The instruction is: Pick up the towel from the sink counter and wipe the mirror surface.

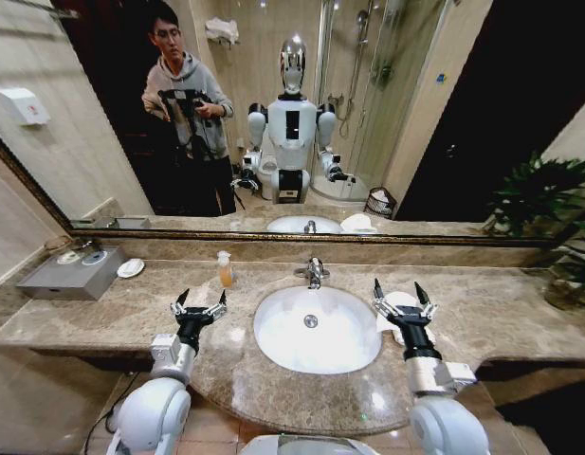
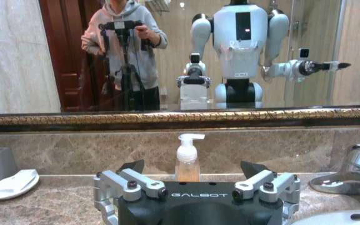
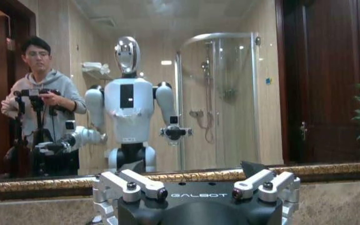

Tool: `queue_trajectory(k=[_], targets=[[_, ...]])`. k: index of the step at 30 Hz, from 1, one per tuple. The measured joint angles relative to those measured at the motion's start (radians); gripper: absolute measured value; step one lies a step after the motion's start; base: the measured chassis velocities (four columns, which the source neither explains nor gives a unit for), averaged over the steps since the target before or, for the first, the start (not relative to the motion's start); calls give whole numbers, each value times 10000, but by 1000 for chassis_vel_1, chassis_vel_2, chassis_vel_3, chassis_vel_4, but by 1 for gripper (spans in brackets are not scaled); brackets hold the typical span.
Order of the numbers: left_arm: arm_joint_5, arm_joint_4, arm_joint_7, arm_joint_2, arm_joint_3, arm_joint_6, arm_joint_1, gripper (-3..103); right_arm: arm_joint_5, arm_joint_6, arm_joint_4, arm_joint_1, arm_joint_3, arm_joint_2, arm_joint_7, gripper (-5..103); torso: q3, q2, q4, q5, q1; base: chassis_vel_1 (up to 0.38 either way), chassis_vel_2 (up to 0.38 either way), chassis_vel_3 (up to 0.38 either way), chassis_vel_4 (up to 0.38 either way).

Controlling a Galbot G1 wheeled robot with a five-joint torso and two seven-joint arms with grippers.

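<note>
Right pincer [image 1: 399, 292] spread just above towel [image 1: 398, 305] beside basin [image 1: 316, 329]

White towel [image 1: 398, 305] (bunched) lies on speckled sink counter [image 1: 520, 313]; beside basin.

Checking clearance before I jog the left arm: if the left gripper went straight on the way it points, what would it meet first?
Probably the soap bottle, standing dead ahead between the open fingers of the left gripper; depth is hard to judge. Behind it rises the backsplash, then the mirror surface.
</note>
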Motion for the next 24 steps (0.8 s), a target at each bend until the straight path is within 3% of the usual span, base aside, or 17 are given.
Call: queue_trajectory(k=[7,24], targets=[[0,0,0,0,0,0,0,100,17,-1218,392,260,157,221,-29,100,0,0,1,0,0,0,0,0,0],[0,0,0,0,0,0,0,100,-39,-1455,564,144,248,245,-257,100,0,0,0,0,0,0,0,0,0]])
